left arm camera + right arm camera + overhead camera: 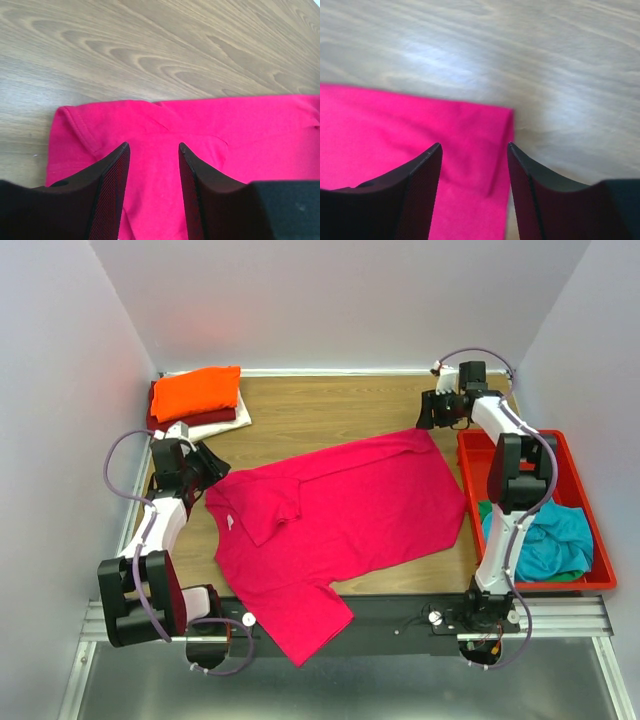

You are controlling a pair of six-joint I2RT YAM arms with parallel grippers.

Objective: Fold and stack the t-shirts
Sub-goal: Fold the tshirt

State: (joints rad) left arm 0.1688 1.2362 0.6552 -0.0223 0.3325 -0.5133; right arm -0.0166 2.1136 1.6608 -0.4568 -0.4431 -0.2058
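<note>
- Pale grey walls closed in a wood-grain bench (330, 405) on three sides, with both arms mounted at its near edge.
- A bright pink-red t-shirt (340, 510) lay spread across the middle of the bench. Its hem pointed toward the far right corner, and one sleeve hung over the near edge.
- The shirt's other sleeve was folded in over the chest, on the side toward the left edge.
- In the far left corner sat a folded stack, with an orange t-shirt (197, 390) on top, a dark red t-shirt (218, 417) under it and a cream t-shirt (228, 427) at the bottom.
- A red plastic tray (478, 475) stood along the right edge, holding a crumpled teal t-shirt (550, 540) and a green t-shirt (484, 508) beneath it.
- The left gripper (212, 472) hung over the folded sleeve near the left edge. In its wrist view the left gripper (152, 146) had its fingers spread apart with pink cloth below and nothing clamped.
- The right gripper (432, 412) was at the hem corner nearest the far right corner of the bench. In its wrist view the right gripper (474, 146) had its fingers parted and empty, one over the cloth and the other over bare wood just past the shirt's edge.
- Neither gripper's fingertips touched the cloth.
</note>
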